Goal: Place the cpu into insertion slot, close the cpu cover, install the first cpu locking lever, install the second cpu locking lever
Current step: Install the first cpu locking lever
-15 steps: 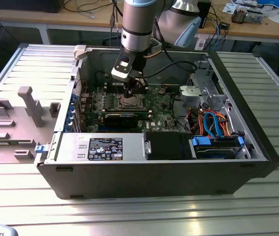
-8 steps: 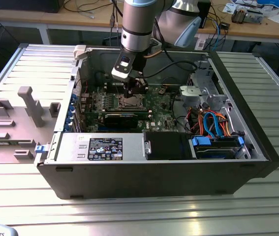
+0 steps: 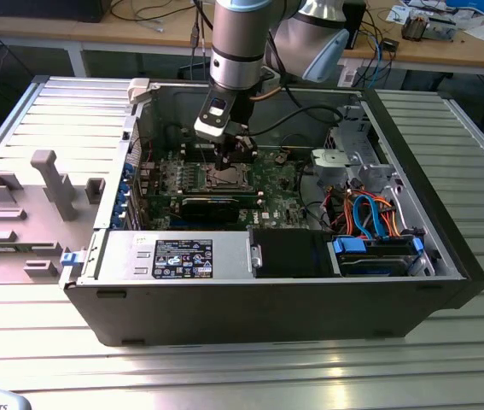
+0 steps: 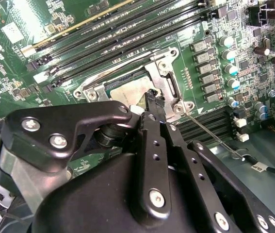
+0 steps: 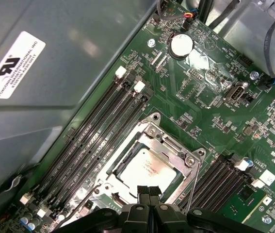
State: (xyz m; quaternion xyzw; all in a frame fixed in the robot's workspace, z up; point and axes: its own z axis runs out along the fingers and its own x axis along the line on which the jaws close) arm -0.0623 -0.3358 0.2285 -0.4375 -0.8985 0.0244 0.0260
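Our hand (image 5: 149, 190), pinched closed on nothing, sits at the near edge of the cpu cover (image 5: 172, 147); just beyond, the cpu (image 5: 144, 171) lies flat inside it. We judge the thin locking lever (image 5: 194, 184) alongside stiff and springy, best pushed near its end.

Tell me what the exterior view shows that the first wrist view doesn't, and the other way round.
Exterior view: the arm, the whole computer case, its power supply, blue and orange cables, and a grey fixture on the exterior view's left. First wrist view: the cpu lying in the insertion slot, the cpu cover framing it, a round battery and memory slots. Both: the green circuit board and the gripper, shut, at the slot.
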